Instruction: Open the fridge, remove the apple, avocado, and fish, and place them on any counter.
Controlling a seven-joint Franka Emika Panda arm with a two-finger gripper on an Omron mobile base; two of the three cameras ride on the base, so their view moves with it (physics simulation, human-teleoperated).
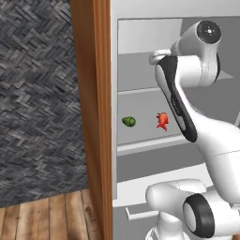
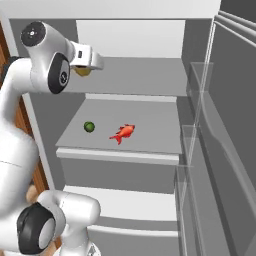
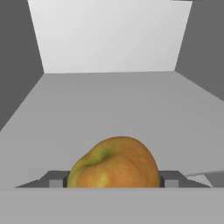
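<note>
The fridge (image 2: 165, 37) stands open, its door (image 2: 227, 130) swung out to the right. On its upper shelf my gripper (image 3: 113, 179) is shut on the yellow-red apple (image 3: 114, 162), a finger pressed against each side. The right base view shows the apple (image 2: 82, 72) tucked under the hand. One shelf lower lie the dark green avocado (image 2: 89, 126) and the red-orange fish (image 2: 123, 132), a short way apart. From the left base view the avocado (image 1: 129, 122) is at the left and the fish (image 1: 162, 120) sits close beside my forearm. The counter is out of view.
An orange-brown wood panel (image 1: 93, 117) frames the fridge's left side, with a dark woven wall (image 1: 37, 93) and wooden floor (image 1: 51, 218) beyond. Clear door bins (image 2: 197, 150) jut out on the right. More grey shelves (image 2: 125, 200) lie below.
</note>
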